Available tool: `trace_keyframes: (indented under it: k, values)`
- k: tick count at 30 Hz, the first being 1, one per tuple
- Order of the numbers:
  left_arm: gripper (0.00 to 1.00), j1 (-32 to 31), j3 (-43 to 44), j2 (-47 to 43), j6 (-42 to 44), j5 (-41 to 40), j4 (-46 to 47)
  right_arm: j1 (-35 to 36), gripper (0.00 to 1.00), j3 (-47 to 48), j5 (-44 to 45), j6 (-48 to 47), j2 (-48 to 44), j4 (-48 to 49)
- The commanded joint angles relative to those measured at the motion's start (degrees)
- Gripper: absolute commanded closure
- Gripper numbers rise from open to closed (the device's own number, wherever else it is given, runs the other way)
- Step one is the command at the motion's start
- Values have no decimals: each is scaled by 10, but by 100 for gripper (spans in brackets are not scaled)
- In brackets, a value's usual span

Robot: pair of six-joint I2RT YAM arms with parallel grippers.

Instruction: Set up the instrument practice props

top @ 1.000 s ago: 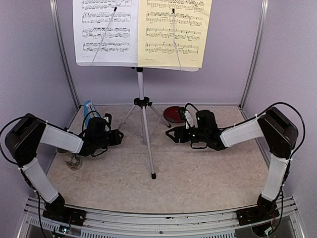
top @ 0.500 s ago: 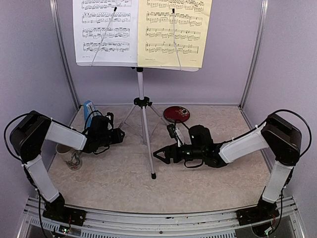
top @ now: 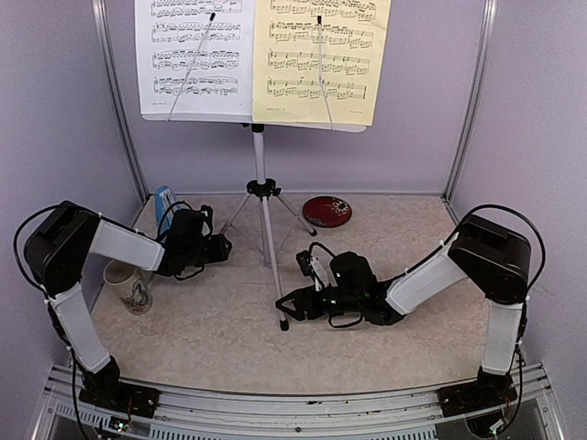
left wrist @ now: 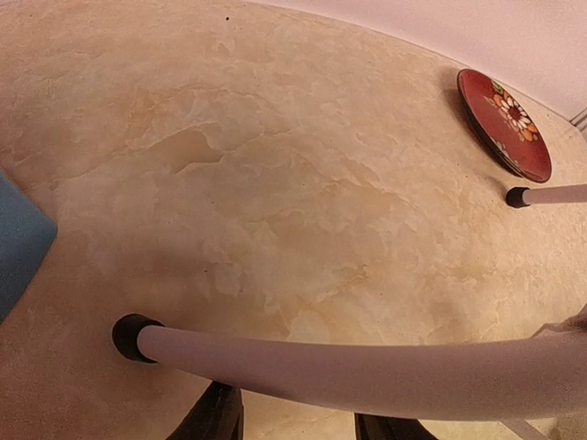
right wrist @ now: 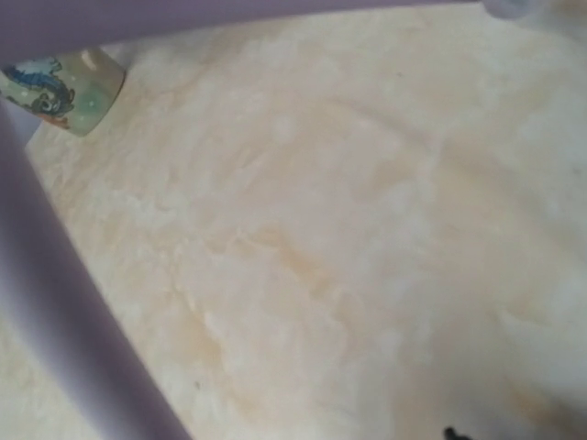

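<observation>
I'm watching the stand [top: 260, 160] sitting mid-tabletop [top: 385, 357], with the white sheet [top: 194, 55] and yellow sheet [top: 316, 60] resting side by side on it. The metronome [top: 164, 202] is sitting back left. My left hand [top: 223, 247] is hovering with its fingers apart at the left leg [left wrist: 367, 371]. My right hand [top: 284, 305] is reaching low at the front leg [top: 273, 261], and its fingers are apart.

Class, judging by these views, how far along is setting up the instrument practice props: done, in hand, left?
Done: the music stand stands upright, white sheet and yellow sheet on it. In hand: the left hand is at a rear tripod leg, the right hand by the front leg's foot, perhaps adjusting footing. Left: the blue metronome sits by the back wall, ungripped.
</observation>
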Motion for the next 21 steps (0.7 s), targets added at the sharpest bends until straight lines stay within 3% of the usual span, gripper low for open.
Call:
trace_keyframes:
  k: [1,5,11,14,16,21]
  values:
    - [59,12,33,17,10,-1,13,18,37,38,52,-3,21,-1]
    - [59,12,44,23,10,4,11,17,51,50,80,-9,25,-15]
    - [59,18,64,35,10,15,12,5,84,68,103,-20,27,-45]
    - [59,22,78,45,11,21,12,-12,96,71,103,-26,27,-50]
    - [59,25,87,51,12,24,10,-22,100,75,103,-34,27,-54]
    - [60,37,114,73,11,40,6,-50,100,88,102,-53,31,-67]
